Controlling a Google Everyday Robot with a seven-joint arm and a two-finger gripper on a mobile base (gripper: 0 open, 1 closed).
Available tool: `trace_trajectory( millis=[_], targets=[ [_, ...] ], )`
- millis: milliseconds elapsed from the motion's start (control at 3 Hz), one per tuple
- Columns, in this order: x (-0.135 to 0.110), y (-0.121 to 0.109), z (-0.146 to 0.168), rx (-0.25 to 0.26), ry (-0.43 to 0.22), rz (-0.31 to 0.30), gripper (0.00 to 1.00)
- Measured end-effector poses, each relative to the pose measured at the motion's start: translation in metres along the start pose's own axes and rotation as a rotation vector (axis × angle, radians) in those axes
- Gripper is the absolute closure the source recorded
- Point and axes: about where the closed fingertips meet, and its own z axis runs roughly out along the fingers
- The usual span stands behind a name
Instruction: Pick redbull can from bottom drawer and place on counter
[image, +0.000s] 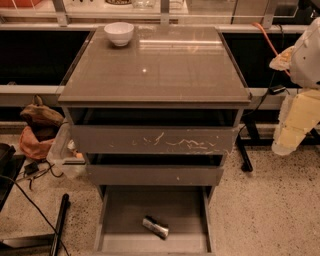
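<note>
The redbull can (155, 227) lies on its side on the floor of the bottom drawer (127, 212), at the lower centre of the frame. It is turned on a diagonal and sits apart from the drawer's walls. The drawer stands open below the middle drawer (155, 175) and the scratched top drawer (155, 140).

The hand (292, 127) hangs at the right edge of the frame, beside the cabinet at about the height of the top drawer and well apart from the can. It is open.

The step in hand looks to be the approach and grasp, with nothing yet lifted. To do it well, the hand should probably come round to the front of the cabinet and drop in from above. That keeps it clear of the two drawer fronts that overhang the back of the opening. It should turn to close across the can's narrow body rather than along its length, since a shiny round can is likely to roll or slip.

The tabletop (160, 70) offers plenty of bare room in front of the white bowl (119, 33) at upper left.
</note>
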Motion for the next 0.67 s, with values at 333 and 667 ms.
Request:
trace_trajectory(
  millis=[333,667],
  targets=[
    [0.000,0.000,0.000,0.000,0.000,0.000,0.00],
    [-0.005,-0.002,0.017,-0.002,-0.046,-0.006,0.00]
  ],
)
